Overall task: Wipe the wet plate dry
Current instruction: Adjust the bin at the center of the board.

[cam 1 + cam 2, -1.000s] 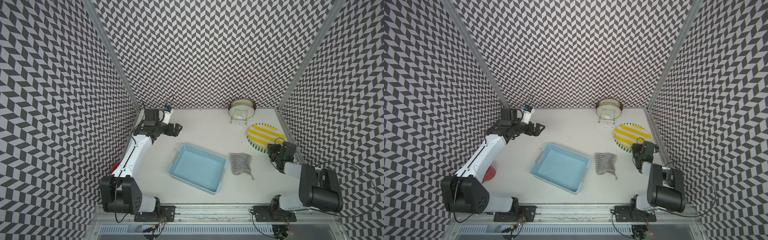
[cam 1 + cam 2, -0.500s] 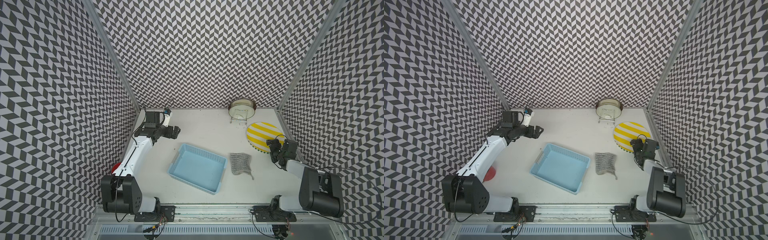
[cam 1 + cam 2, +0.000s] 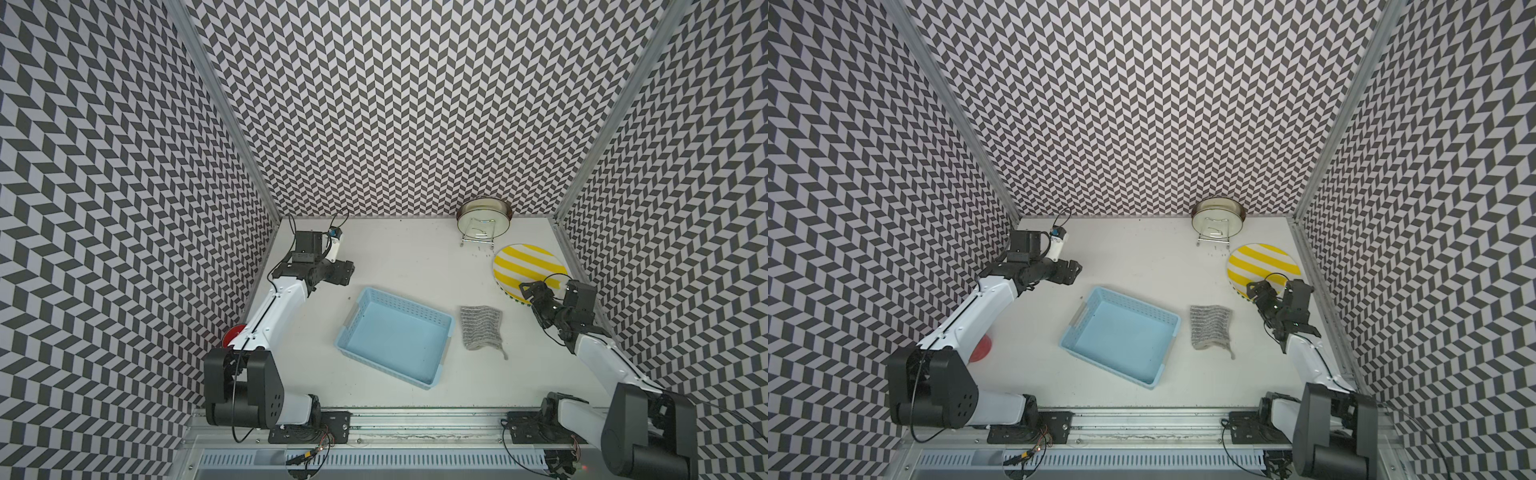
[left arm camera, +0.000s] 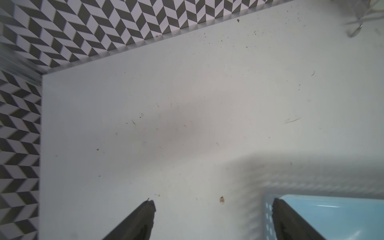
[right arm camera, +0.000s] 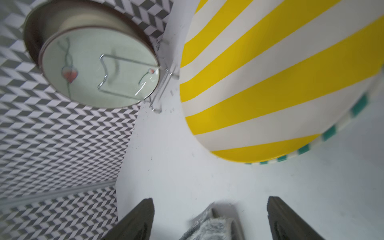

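The yellow-and-white striped plate (image 3: 528, 266) (image 3: 1262, 264) (image 5: 270, 83) lies flat at the back right of the table. My right gripper (image 3: 534, 291) (image 3: 1260, 293) (image 5: 210, 199) hovers just off the plate's near edge, open and holding nothing. A grey knitted cloth (image 3: 480, 332) (image 3: 1210, 328) lies flat in front of the plate; one corner of the cloth (image 5: 209, 228) shows below the right gripper's spread fingers. My left gripper (image 3: 347, 272) (image 3: 1073, 270) (image 4: 213, 201) is open and empty over bare table at the back left.
A light blue basket (image 3: 407, 307) (image 3: 1138, 305) (image 4: 332, 218) sits mid-table. A pale plate (image 3: 484, 220) (image 3: 1219, 220) (image 5: 99, 68) stands in a wire rack against the back wall. A red object (image 3: 230, 359) (image 3: 982, 349) lies by the left arm. Patterned walls enclose three sides.
My right gripper has opened and let go of the striped plate's near edge, then shifted a little leftward. The left gripper drifted slightly toward the front.
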Robot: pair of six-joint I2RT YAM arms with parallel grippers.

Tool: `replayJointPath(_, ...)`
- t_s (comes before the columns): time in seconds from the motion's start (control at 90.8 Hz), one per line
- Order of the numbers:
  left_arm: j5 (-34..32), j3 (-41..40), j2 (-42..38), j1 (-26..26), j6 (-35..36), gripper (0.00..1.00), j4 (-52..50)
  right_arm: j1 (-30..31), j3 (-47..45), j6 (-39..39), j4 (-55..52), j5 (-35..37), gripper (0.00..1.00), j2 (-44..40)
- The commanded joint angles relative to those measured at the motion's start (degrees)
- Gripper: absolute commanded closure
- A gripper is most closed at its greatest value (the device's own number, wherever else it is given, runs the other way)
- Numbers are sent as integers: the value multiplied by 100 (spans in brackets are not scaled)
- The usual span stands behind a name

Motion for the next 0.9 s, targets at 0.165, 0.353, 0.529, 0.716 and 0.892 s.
replayJointPath(0.165, -841, -521, -190, 56, 210, 75, 441, 3200, 1086, -1637, 123, -612, 22, 69)
replayJointPath(0.353, -1012, -771, -123, 65, 167, 76, 519, 4820, 1841, -2656, -605, -616, 31, 898)
replayJointPath(0.529, -885, -790, -147, 66, 121, 73, 525, 5637, 2605, -3037, -1370, -154, 39, 2053)
replayJointPath(0.716, -841, -767, -174, 65, 101, 72, 531, 5655, 3283, -2825, -1857, 1205, 37, 2833)
replayJointPath(0.892, -377, -826, -234, 65, 141, 71, 457, 5383, 3988, -2661, -2040, 1944, 33, 3525)
